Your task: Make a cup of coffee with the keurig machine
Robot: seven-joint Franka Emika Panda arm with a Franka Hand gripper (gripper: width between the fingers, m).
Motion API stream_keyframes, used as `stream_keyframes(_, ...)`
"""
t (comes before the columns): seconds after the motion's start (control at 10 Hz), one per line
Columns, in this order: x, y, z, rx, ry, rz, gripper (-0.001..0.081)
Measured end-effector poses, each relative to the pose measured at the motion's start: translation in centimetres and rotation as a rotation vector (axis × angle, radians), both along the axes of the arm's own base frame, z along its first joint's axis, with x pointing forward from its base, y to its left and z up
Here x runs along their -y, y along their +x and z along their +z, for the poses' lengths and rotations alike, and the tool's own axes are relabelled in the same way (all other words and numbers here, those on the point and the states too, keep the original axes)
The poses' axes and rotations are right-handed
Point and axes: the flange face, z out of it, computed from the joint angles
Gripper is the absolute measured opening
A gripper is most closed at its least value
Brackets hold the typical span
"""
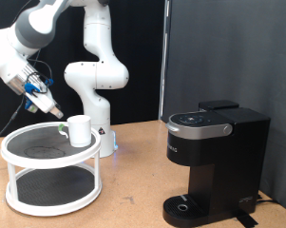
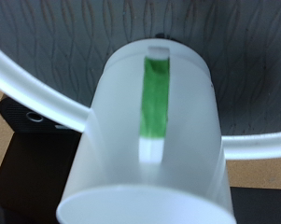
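Fetching the cup (image 1: 79,130) from the white rack's (image 1: 49,160) top shelf; tool (image 1: 61,123) at its nine o'clock, jaw state impossible to tell; machine (image 1: 214,161) well apart on the worktop (image 1: 133,185); needs a firm grip.

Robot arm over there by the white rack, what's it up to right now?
The pincer is at the cup, which stands on the top tier of the white rack at the exterior view's left. The wrist view shows the cup close up. The keurig machine sits apart on the right, lid down, nothing on its drip tray.
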Motion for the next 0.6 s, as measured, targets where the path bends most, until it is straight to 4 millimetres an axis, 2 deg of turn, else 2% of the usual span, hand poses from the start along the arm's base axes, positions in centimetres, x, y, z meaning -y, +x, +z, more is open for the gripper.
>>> stream_keyframes(0.1, -0.3, 0.0, -0.6, -0.005, -0.002, 0.003, 0.0723)
stream_keyframes(0.6, -0.6, -0.1, -2.5, -0.017, -0.016, 0.002, 0.0734)
